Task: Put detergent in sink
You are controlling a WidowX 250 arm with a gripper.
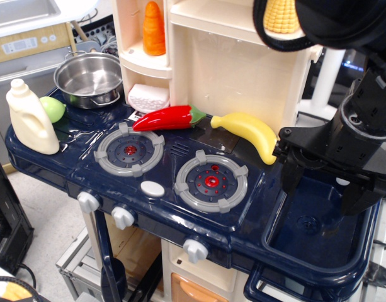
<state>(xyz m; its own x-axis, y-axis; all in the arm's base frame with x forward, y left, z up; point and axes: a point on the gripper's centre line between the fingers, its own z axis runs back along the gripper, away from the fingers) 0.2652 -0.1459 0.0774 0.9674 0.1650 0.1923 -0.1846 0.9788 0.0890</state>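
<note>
The detergent is a cream-white jug standing upright at the far left corner of the navy toy stove top, next to a green apple. The sink is a deep navy basin at the right end of the counter. My black gripper hangs over the sink, far right of the detergent. Its two fingers are spread apart and nothing is between them.
A steel pot stands behind the apple. A red chili pepper and a yellow banana lie along the back of the stove. Two grey burners sit mid-counter. A carrot and corn sit on the shelves.
</note>
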